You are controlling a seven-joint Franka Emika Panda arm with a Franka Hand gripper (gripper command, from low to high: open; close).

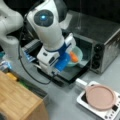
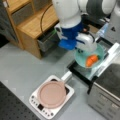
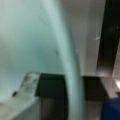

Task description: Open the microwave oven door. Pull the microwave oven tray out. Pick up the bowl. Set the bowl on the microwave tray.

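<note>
The gripper (image 2: 79, 48) holds the bowl (image 2: 90, 55) by its rim above the pulled-out tray (image 1: 71, 72); placing calls for lowering.

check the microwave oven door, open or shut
Open. The door lies folded down flat in front of the microwave oven, and the gripper holds the bowl over it.

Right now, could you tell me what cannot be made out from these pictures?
- Gripper: in both front views its fingertips are hidden by its own body and the bowl; the wrist view shows one finger on each side of the rim.
- Whether the bowl rests on the tray: the arm covers the contact.
- Oven interior: dark, blocked by arm and bowl.
- Orange item in the bowl: too blurred to identify.
- Door: partly hidden.
</note>
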